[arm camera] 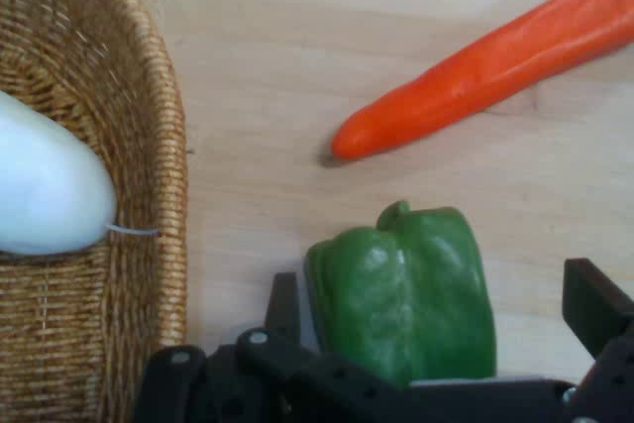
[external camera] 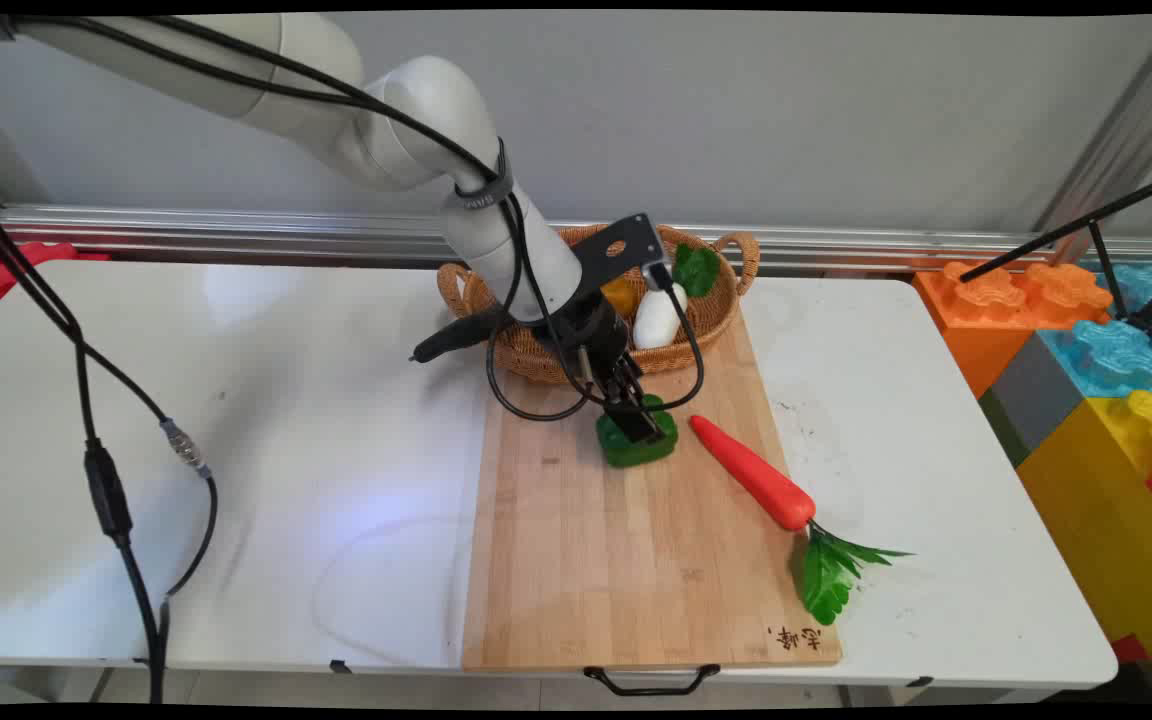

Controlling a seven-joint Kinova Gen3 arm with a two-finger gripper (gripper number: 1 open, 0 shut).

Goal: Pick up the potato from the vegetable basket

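The hand is straddling the green pepper wide open, gripping nothing; smooth, probably light, best taken across its flanks.

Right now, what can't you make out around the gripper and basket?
- Pepper, main view: gripper covers its top; finger contact unclear.
- Basket, main view: arm hides its left side and part of the contents.
- White vegetable, hand view: cut off by the left edge.
- Carrot, hand view: leaves out of frame.

The white arm reaches in from the upper left, wrist angled steeply downward, its black gripper low over the table's middle, fingers spread wide apart.
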